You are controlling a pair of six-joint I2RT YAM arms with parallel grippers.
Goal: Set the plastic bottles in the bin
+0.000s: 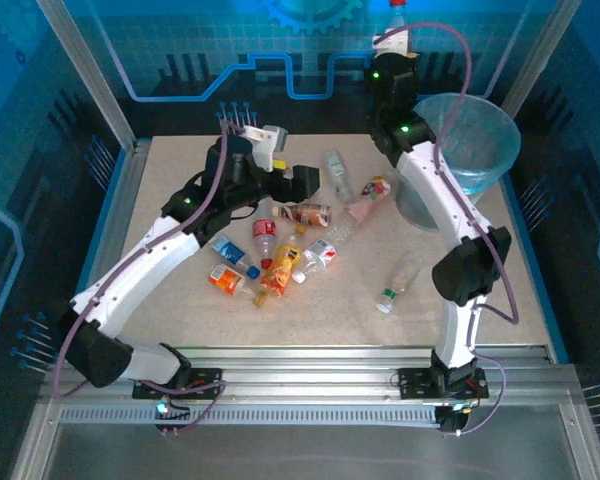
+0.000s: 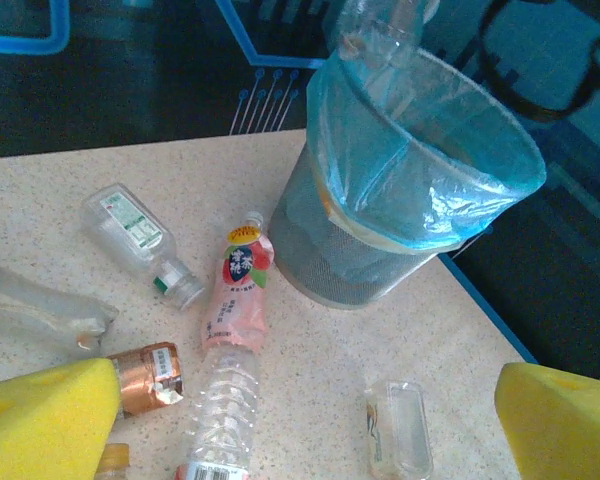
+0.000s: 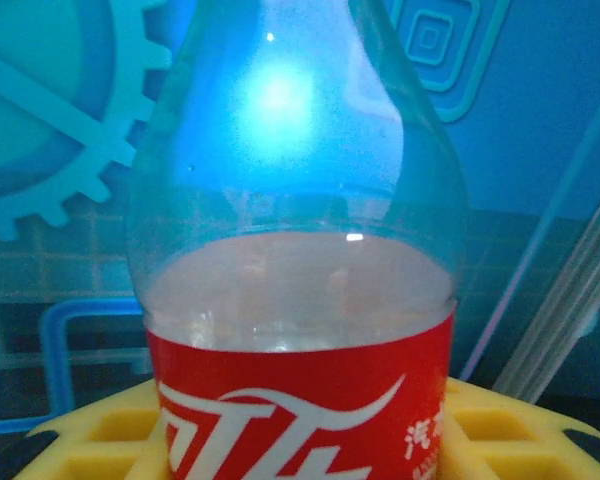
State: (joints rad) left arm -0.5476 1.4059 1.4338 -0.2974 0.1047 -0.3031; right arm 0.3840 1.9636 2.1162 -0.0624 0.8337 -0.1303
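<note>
Bottles (image 1: 280, 270) strewn beside bin (image 1: 502, 145); red-labelled bottle (image 3: 300, 390) in right hand (image 1: 393, 42).

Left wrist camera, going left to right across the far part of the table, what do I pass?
crushed clear bottle → white-labelled clear bottle → pink-labelled bottle → bin

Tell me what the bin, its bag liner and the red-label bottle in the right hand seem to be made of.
The bin: grey mesh, probably metal, matt; a fine grid shows on its wall. Its bag liner: thin translucent blue plastic film, glossy and wrinkled. The red-label bottle: clear glossy plastic; the background shows through it.
</note>
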